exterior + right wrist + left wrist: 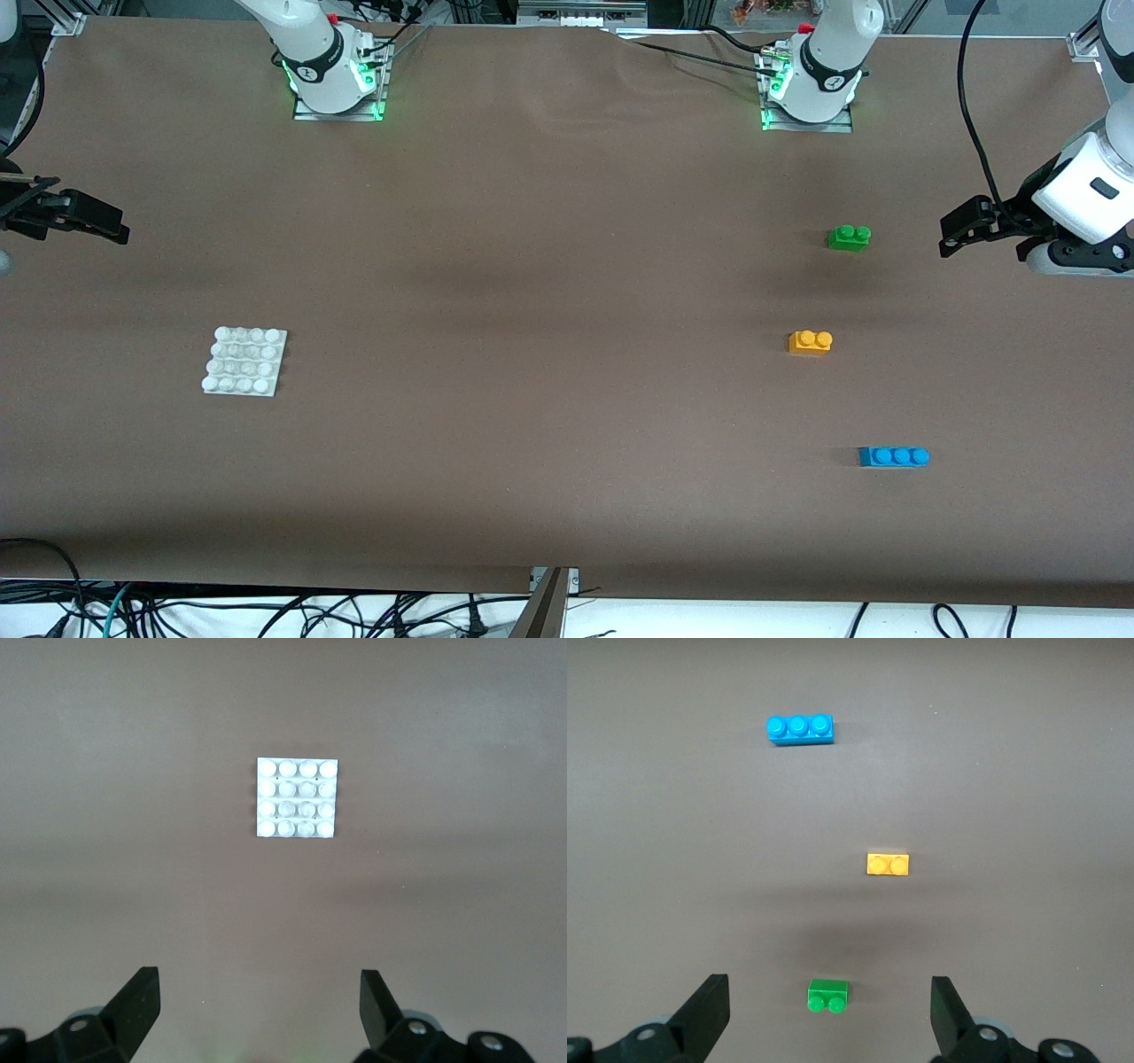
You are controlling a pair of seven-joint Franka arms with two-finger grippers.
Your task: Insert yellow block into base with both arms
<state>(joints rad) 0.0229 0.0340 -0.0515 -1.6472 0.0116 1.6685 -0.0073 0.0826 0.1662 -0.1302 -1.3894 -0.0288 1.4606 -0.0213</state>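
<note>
The yellow block lies studs up on the brown table toward the left arm's end. The white studded base lies flat toward the right arm's end. My left gripper hangs open and empty over the table's left-arm end; its wrist view looks down on all three bricks. My right gripper hangs open and empty over the right-arm end, with the base ahead of it in its wrist view. Neither gripper touches anything.
A green two-stud brick lies farther from the front camera than the yellow block. A blue three-stud brick lies nearer. Brown cloth covers the table between base and bricks.
</note>
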